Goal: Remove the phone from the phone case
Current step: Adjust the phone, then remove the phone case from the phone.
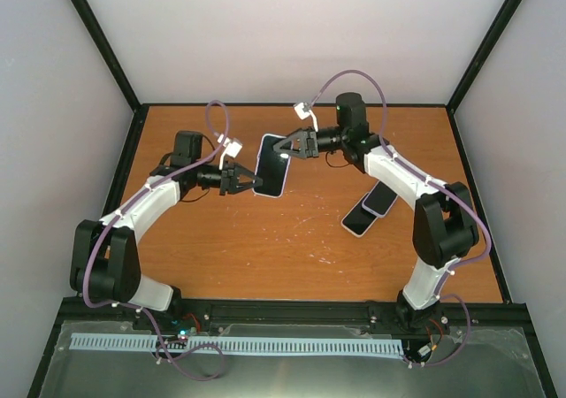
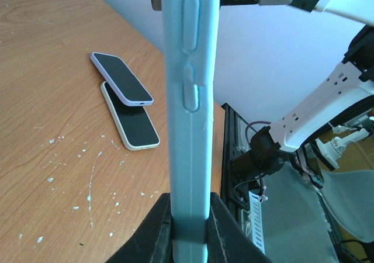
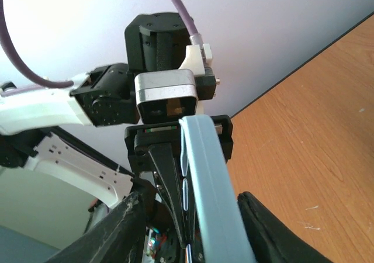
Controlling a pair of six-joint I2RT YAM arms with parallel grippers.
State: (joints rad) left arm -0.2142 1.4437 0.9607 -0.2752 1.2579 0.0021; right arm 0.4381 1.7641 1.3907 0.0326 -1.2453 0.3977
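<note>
The left gripper (image 1: 251, 183) pinches the bottom end of the light blue phone case (image 2: 190, 128) and holds it up over the wooden table (image 1: 265, 256). The phone (image 1: 271, 164) is inside it. The right gripper (image 1: 285, 148) sits at the top end with its fingers a little apart. Two other phones (image 1: 370, 210) lie nearby.

Two spare handsets lie toward the right side of a wooden table (image 1: 265, 256): a lilac-cased phone (image 1: 380, 200) overlaps one end of a white-cased phone (image 1: 356, 221), both with dark screens facing up. White specks (image 2: 87, 187) are scattered over the table's middle. A white slotted strip (image 1: 239, 345) runs below the table's near edge, and pale walls (image 1: 292, 35) rise around the table's other three sides.
</note>
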